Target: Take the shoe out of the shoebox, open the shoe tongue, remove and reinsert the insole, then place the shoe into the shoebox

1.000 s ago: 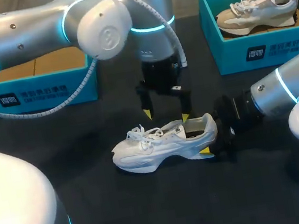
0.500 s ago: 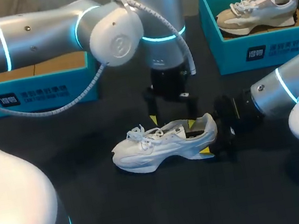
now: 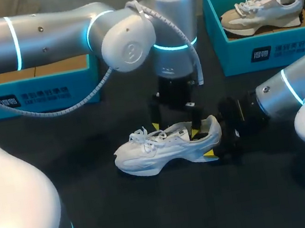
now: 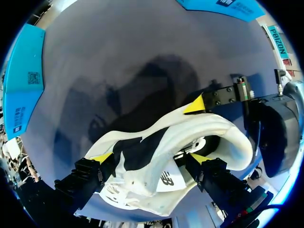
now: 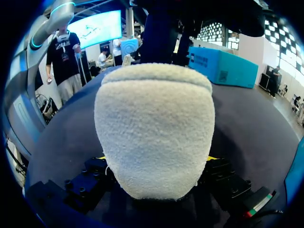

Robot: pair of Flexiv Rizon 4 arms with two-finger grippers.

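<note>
Shoe (image 3: pixel 167 146) sits on its sole on the bench (image 3: pixel 99 216), right tool (image 3: pixel 213 143) clamped on the heel. Left tool (image 3: pixel 174 129) is spread wide over the opening, one finger looks inside the collar, one outside. Light shoe with a floppy upper, I reckon, so pinch the tongue or insole edge; the heel's the stiff bit.
</note>
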